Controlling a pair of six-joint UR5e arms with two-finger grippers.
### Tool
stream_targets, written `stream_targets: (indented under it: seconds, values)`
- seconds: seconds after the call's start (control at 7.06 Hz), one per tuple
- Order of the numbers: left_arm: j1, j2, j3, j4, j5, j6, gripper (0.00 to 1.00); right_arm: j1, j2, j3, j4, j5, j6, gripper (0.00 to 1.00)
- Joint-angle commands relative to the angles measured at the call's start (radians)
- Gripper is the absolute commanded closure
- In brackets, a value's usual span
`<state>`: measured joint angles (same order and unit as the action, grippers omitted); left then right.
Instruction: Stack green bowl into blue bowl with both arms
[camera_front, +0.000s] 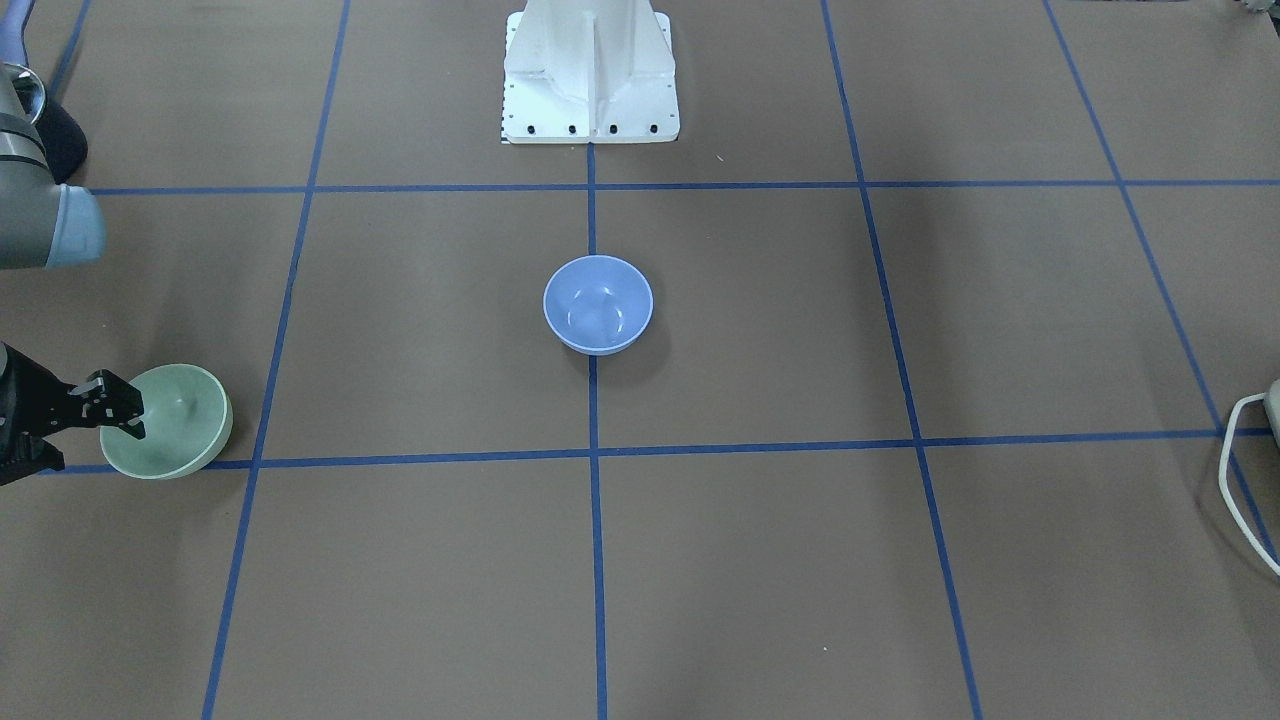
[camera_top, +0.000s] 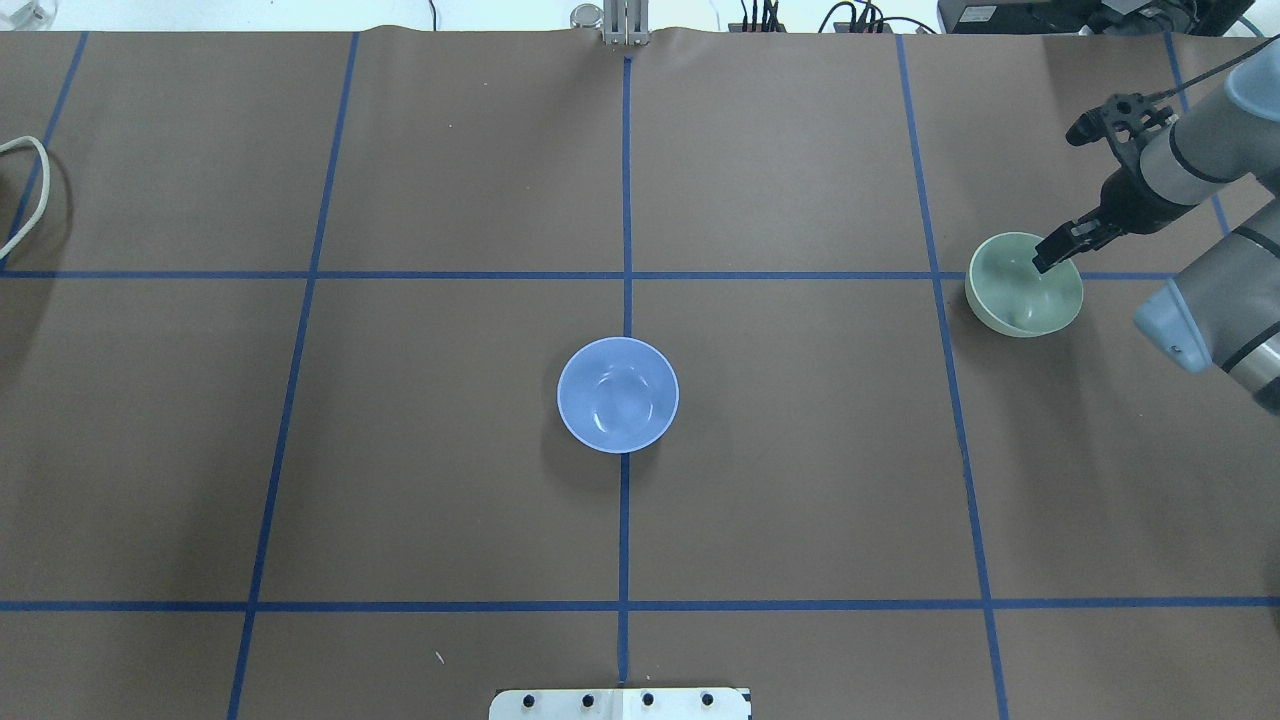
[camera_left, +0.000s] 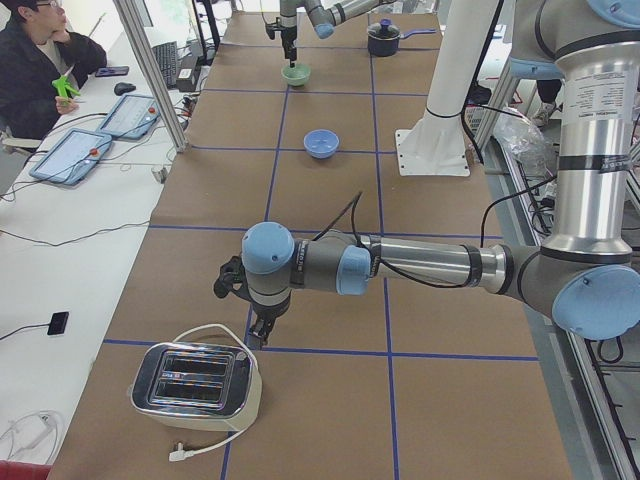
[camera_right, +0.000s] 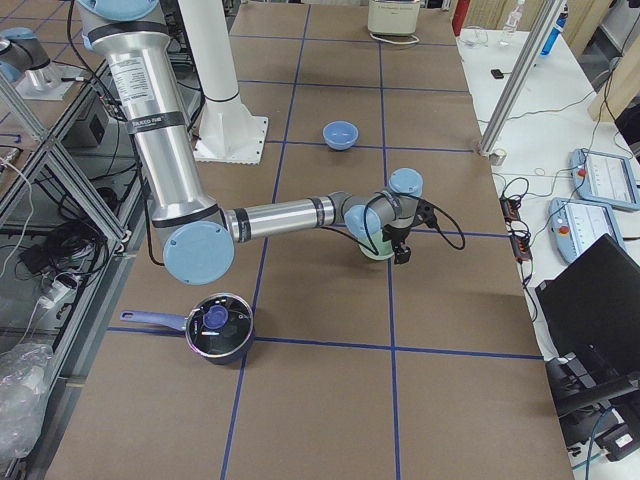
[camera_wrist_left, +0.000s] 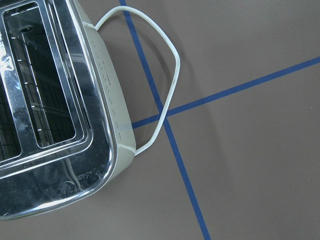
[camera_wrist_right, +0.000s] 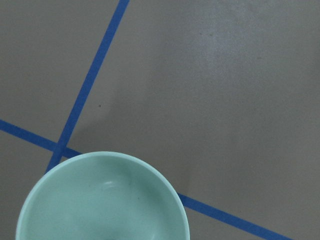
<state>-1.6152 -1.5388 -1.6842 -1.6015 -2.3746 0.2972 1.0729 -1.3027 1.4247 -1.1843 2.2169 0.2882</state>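
Note:
The green bowl (camera_front: 175, 425) sits at the table's right side on a blue tape line; it also shows in the overhead view (camera_top: 1020, 295) and fills the bottom of the right wrist view (camera_wrist_right: 102, 200). My right gripper (camera_top: 1047, 262) reaches down over the bowl's far rim, its fingers still wide apart and starting to close. The blue bowl (camera_top: 617, 394) stands upright and empty at the table's centre (camera_front: 598, 303), far from both grippers. My left gripper (camera_left: 258, 332) hangs above a toaster at the table's left end; I cannot tell whether it is open or shut.
A chrome toaster (camera_wrist_left: 50, 100) with a white cord (camera_wrist_left: 170, 75) stands right under the left wrist. A black pot (camera_right: 218, 328) with a blue handle stands near the right arm's base. The white pedestal (camera_front: 590, 70) stands at the robot's side.

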Motion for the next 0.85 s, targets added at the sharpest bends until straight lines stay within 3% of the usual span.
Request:
stream_targets:
  seconds: [0.0, 0.14, 0.43, 0.71]
  values:
    - [0.0, 0.0, 0.006, -0.002, 0.0, -0.006, 0.02, -0.028, 0.0, -0.013, 0.008, -0.017, -0.001, 0.68]
    - [0.0, 0.0, 0.006, -0.003, 0.0, -0.009, 0.02, -0.027, -0.007, -0.012, 0.009, -0.014, -0.009, 1.0]
    - [0.0, 0.0, 0.003, -0.003, 0.0, -0.01, 0.02, 0.008, -0.01, -0.001, 0.008, 0.013, -0.011, 1.0]
    - [0.0, 0.0, 0.001, 0.002, 0.0, -0.021, 0.02, 0.065, -0.007, 0.0, 0.005, 0.11, 0.002, 1.0]
